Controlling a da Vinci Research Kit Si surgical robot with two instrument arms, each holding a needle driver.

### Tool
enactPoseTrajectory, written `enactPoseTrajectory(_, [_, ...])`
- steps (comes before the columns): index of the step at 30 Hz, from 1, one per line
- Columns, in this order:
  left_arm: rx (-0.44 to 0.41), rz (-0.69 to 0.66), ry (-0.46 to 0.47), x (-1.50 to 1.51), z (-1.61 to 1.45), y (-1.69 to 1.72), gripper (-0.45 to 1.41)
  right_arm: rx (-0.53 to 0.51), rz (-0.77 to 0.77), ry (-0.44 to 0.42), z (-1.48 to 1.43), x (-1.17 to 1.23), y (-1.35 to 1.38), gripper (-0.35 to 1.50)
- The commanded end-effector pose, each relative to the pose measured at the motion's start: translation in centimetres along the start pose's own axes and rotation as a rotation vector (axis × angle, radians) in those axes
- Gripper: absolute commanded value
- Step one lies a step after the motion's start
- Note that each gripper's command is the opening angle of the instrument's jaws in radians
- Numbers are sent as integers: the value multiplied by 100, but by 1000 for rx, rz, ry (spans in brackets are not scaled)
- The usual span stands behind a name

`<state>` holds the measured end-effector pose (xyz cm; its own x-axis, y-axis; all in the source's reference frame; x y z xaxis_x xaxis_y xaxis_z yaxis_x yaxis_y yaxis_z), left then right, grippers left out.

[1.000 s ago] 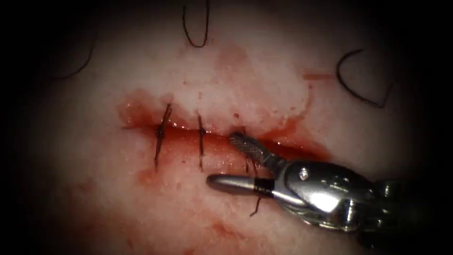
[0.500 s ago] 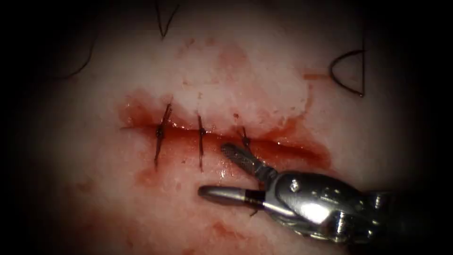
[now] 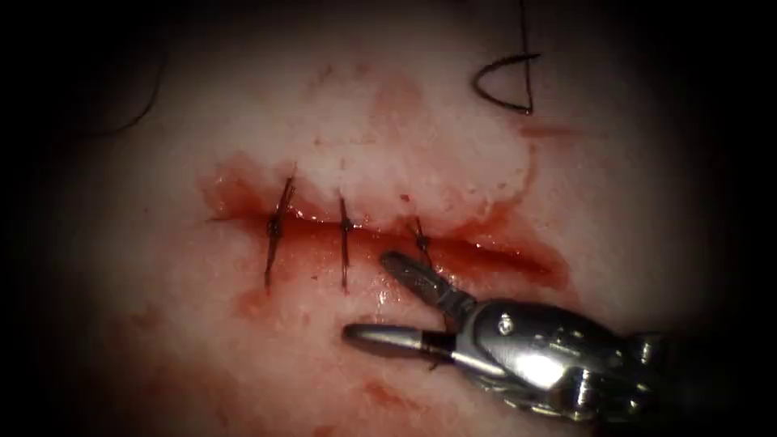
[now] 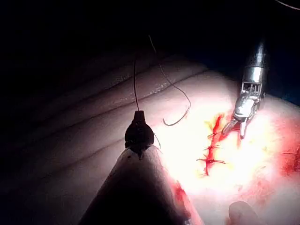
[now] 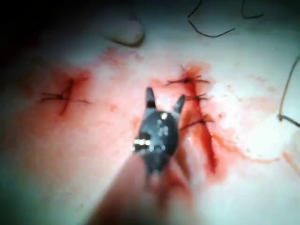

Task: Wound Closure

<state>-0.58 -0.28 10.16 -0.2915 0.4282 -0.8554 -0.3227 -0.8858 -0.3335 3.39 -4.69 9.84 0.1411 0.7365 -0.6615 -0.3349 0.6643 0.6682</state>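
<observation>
Here the right end effector [image 3: 388,298] sits over the tissue [image 3: 162,307] just below the cut [image 3: 486,252], jaws spread wide and holding nothing; one jaw tip lies beside the third stitch [image 3: 421,236]. The needle [image 3: 503,84] hangs clear of the tissue above the cut, well apart from it, on the thread [image 3: 523,32]. The left end effector [image 4: 139,133] is closed on the thread [image 4: 135,89], the needle [image 4: 180,112] dangling beside it.

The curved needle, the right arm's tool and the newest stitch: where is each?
needle [image 3: 498,89]: endoscope view, on its curved body.
right arm's tool [image 3: 380,295]: endoscope view, midway between its open tips.
third stitch [image 3: 421,239]: endoscope view, on its knot over the cut.
</observation>
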Motion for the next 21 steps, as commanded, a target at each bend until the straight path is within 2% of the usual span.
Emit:
enactPoseTrajectory(1, [-4, 0, 3, -1, 8, 0, -45, 1, 2, 0, 7, -5, -2, 141])
enactPoseTrajectory(4, [1, 1, 3, -2, 14, 4, -38, 2, 2, 0, 8, -5, -2, 141])
enactPoseTrajectory(5, [3, 2, 2, -2, 16, 6, -25, 2, 2, 0, 7, -5, -2, 141])
enactPoseTrajectory(7, [3, 2, 8, -3, 19, 8, 12, 2, 2, 0, 7, -5, -2, 141])
enactPoseTrajectory(8, [-13, -51, -9, -4, 24, 14, 71, 3, 2, -1, 6, -5, -2, 141])
enactPoseTrajectory(9, [-13, -51, -9, -4, 24, 14, 71, 3, 2, -1, 6, -5, -2, 141])
enactPoseTrajectory(11, [-16, -100, -34, -4, 28, 19, 116, 4, 2, -1, 5, -5, -1, 141])
enactPoseTrajectory(16, [-24, -142, -47, -2, 32, 33, 123, 7, 8, -2, 1, -5, -1, 143])
enactPoseTrajectory(21, [-77, -149, -51, 2, 25, 48, 123, 16, 12, -5, -11, 0, -1, 143])
